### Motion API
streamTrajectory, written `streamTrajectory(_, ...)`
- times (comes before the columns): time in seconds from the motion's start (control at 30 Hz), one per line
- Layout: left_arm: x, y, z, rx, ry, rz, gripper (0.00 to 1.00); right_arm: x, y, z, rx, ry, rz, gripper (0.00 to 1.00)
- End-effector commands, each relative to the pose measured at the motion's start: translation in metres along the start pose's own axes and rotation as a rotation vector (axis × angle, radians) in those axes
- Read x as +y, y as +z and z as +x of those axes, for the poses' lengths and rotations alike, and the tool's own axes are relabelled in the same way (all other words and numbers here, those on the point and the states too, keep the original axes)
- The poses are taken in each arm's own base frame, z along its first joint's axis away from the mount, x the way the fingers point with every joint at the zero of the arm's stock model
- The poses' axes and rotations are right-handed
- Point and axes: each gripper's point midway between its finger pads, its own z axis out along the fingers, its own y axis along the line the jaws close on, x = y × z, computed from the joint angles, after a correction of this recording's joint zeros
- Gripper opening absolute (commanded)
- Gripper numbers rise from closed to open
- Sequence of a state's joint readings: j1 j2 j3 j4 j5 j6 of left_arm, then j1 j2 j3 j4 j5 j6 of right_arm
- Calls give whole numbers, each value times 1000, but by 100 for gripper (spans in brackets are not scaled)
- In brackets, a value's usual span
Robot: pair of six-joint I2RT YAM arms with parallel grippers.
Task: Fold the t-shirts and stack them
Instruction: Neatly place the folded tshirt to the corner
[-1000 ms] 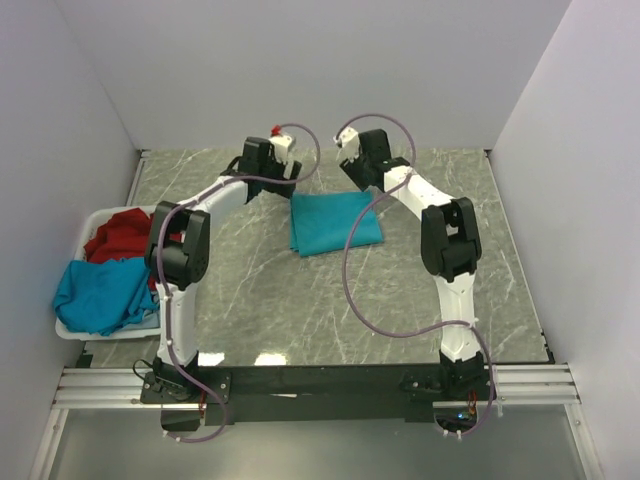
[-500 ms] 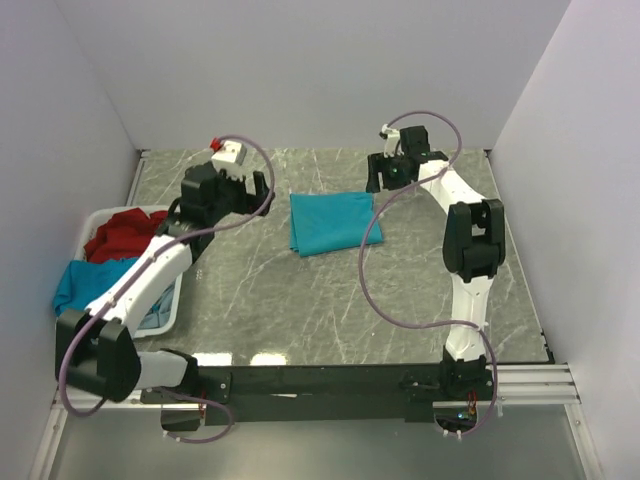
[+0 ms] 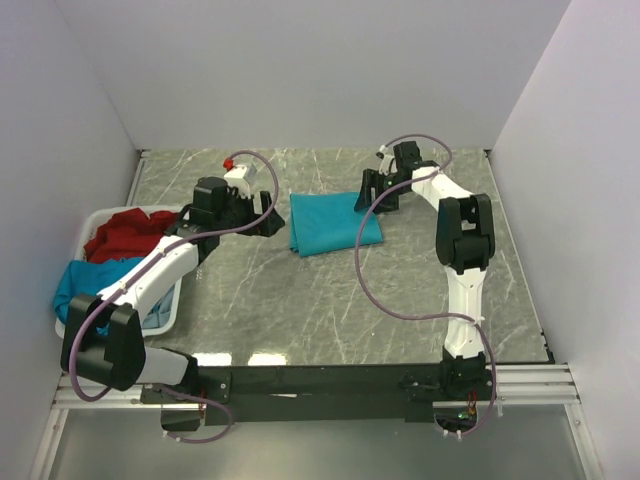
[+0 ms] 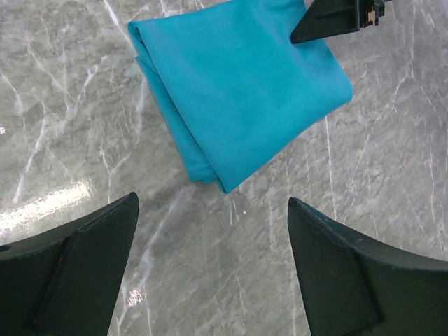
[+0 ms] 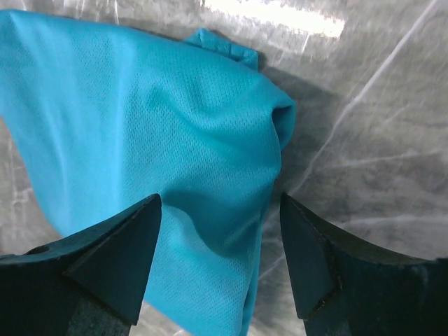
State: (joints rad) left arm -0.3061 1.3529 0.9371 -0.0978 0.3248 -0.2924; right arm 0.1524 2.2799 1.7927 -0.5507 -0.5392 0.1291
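Folded t-shirt (image 3: pixel 335 225): teal-blue, lay flat as a neat rectangle about the middle of the marble table (image 3: pixel 300 300).
Left gripper (image 4: pixel 210 269): jaws spread wide, nothing held. It hovered just beside the folded shirt's 9 o'clock edge, apart from it.
Right gripper (image 5: pixel 218 259): jaws apart, nothing clamped. It stood over the shirt's 2 o'clock corner, cloth showing between its fingers (image 5: pixel 105 259); contact could not be told.
Basket (image 3: pixel 95 214): white, at the table's 9 o'clock edge.
Basket contents: red t-shirt (image 3: pixel 125 235) at the 12 o'clock end, teal-blue t-shirt (image 3: pixel 80 285) draped over the 6 o'clock end.
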Motion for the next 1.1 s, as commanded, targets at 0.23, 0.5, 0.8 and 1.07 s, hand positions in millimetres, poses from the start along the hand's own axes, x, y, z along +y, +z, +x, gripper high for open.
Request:
streamTrajectory(0.23, -20, -6, -9, -24, -4, 94, 90, 11, 10, 30, 141, 118, -51, 53)
streamTrajectory(0.5, -14, -12, -15, -44, 31, 55, 89, -26, -32, -25, 5, 101, 28, 0)
streamTrajectory(0.8, -21, -14, -18, -40, 47, 86, 88, -197, -165, -76, -107, -90, 785, 0)
streamTrajectory(1.07, -20, -15, -16, -39, 54, 85, 88, -268, -230, -107, -170, -190, 1113, 0)
